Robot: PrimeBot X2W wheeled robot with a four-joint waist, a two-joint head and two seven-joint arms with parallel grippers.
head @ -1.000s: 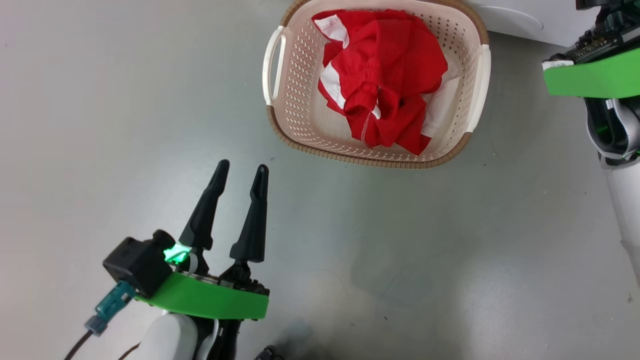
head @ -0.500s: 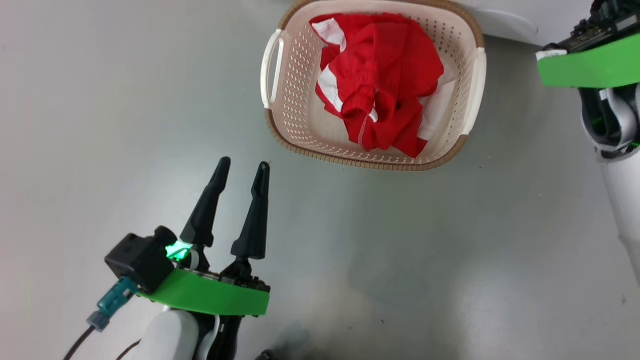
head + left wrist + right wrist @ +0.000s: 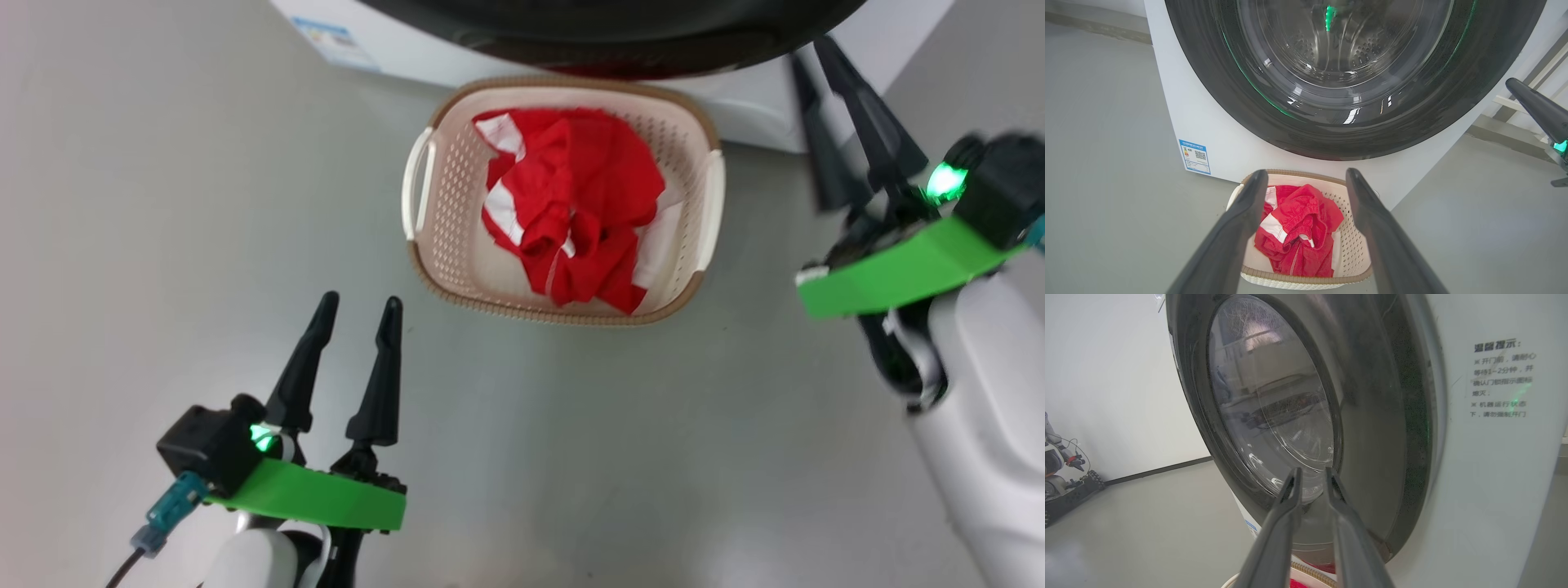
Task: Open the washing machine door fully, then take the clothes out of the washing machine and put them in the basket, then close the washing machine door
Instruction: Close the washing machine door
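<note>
The cream basket (image 3: 563, 314) stands on the grey floor in front of the white washing machine (image 3: 735, 114), with the red and white clothes (image 3: 571, 204) heaped inside it. The washing machine door (image 3: 620, 33), black-rimmed, lies flat against the machine front (image 3: 1208, 134); its glass bowl (image 3: 1331, 61) shows the steel drum behind. My left gripper (image 3: 359, 306) hovers open and empty, short of the basket's near left corner (image 3: 1306, 281) and pointing at the clothes (image 3: 1298, 228). My right gripper (image 3: 808, 49) is right of the basket, its tips (image 3: 1311, 470) a narrow gap apart, empty, close to the door's lower rim (image 3: 1274, 416).
A blue label (image 3: 1195, 156) sits on the machine's lower left front, and a printed notice (image 3: 1500, 379) on its right front panel. Another machine on wheels (image 3: 1061, 477) stands far off by the white wall. Grey floor spreads on both sides of the basket.
The camera has tilted, bringing the machine front and closed door into the picture. My right gripper has come into view beside the door, and its fingers have parted slightly. The left arm holds still.
</note>
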